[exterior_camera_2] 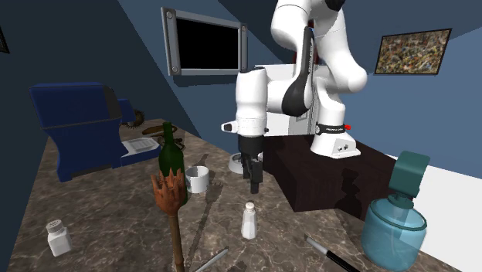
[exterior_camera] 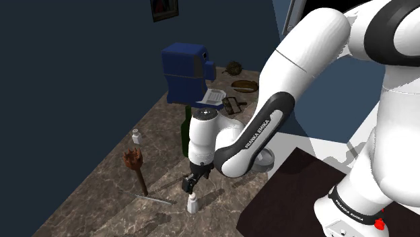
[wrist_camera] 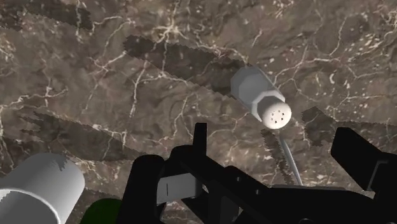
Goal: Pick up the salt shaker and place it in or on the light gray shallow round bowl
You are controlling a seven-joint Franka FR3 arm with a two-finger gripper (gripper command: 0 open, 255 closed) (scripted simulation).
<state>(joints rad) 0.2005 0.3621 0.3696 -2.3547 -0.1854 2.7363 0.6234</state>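
The tool (exterior_camera: pixel 190 182) hangs just above the white salt shaker (exterior_camera: pixel 192 203), which stands upright on the dark marbled worktop (exterior_camera: pixel 101 195), touching neither finger. In the wrist view the fingers (wrist_camera: pixel 147 184) stand wide apart, with the shaker's holed cap ahead of them. In the second exterior view the light grey shallow bowl (exterior_camera_2: pixel 235 163) sits behind the tool, partly hidden by it. A white cup (exterior_camera_2: pixel 198 178) and a green bottle (exterior_camera_2: pixel 170 158) stand near (another shaker (exterior_camera_2: pixel 56 237) stands well apart).
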